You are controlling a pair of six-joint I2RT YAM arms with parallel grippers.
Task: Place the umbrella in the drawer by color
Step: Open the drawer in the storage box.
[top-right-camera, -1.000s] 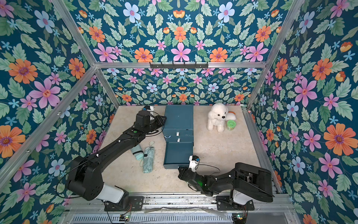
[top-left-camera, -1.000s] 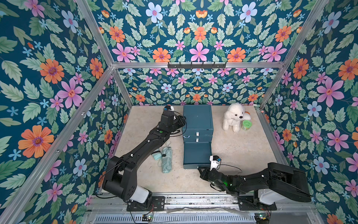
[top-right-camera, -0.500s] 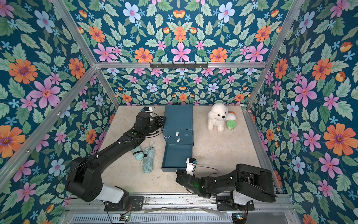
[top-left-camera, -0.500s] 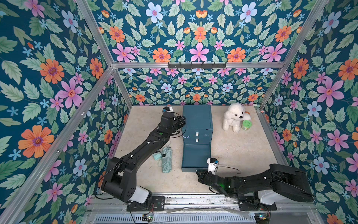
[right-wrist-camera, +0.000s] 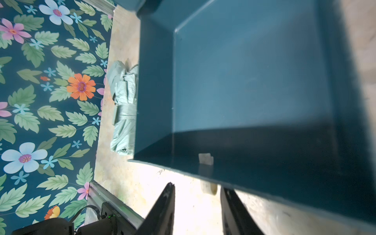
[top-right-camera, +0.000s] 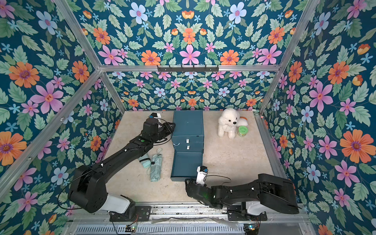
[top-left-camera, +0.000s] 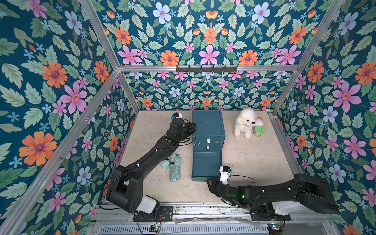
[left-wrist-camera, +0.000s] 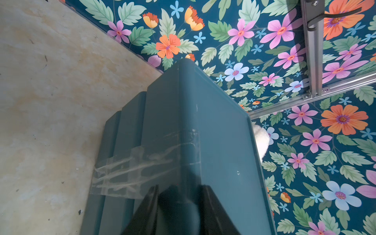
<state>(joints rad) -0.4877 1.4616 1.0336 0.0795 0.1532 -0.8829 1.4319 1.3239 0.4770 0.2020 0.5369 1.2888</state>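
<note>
Left jaws, grip indeterminable, apparently steady the cabinet [left-wrist-camera: 213, 142]; right jaws stand parted, empty, before drawer [right-wrist-camera: 254, 81] opened for umbrella [right-wrist-camera: 124, 114].

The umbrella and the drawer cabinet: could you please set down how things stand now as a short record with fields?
cabinet: teal, near the back wall
bottom drawer: pulled out, empty
umbrella: mint green, folded, lying on the table beside the open drawer
right gripper: open, just in front of the drawer, holding nothing
left gripper: at the cabinet's top edge, grip unclear
plush dog: white, beside the cabinet
</note>
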